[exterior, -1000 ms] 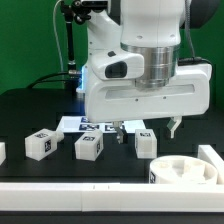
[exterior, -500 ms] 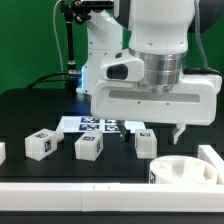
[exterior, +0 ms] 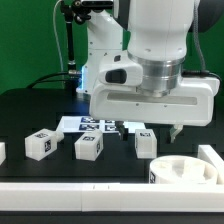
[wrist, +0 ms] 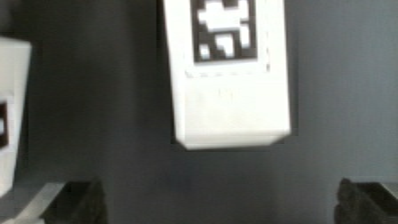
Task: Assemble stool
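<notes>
The gripper [wrist: 214, 205], spread wide, hangs above one block leg [wrist: 231, 80]; marker board [exterior: 75, 124] and seat [exterior: 185, 172] lie nearby.

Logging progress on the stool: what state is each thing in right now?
gripper: open, empty.
leg at the exterior view's left: loose, ungrasped.
middle leg: loose, ungrasped.
leg nearest the seat: loose, ungrasped.
seat: lying loose, no leg seen fitted.
</notes>
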Tool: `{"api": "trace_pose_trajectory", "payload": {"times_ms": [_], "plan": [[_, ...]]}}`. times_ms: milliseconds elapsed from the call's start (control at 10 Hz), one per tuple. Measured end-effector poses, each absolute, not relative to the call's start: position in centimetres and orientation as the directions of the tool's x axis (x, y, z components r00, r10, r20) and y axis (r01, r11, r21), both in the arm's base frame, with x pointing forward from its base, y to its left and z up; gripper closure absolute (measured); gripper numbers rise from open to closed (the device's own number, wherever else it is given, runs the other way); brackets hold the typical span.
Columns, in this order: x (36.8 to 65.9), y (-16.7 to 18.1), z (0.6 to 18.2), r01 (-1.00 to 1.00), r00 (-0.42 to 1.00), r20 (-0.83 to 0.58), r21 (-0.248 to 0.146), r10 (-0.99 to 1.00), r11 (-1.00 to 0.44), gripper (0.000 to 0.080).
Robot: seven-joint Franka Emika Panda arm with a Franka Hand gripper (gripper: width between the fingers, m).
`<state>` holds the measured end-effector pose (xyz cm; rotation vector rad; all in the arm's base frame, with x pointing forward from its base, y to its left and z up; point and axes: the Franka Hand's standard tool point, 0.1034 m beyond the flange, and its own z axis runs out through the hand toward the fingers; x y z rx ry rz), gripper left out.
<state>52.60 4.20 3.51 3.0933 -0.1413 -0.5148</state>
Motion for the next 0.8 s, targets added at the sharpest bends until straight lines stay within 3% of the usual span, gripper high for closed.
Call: {"api": "trace_pose_trajectory", "payload": {"times_ms": [300, 800], "plan": [[52.0, 4.9, 2.9, -0.043, 0.861, -0.509, -0.032, -0.021, -0.999, 0.0150], [51.1, 4.7, 2.3, -0.039, 0.627, -0.779, -0.027, -0.003, -0.999, 0.0150]]}}
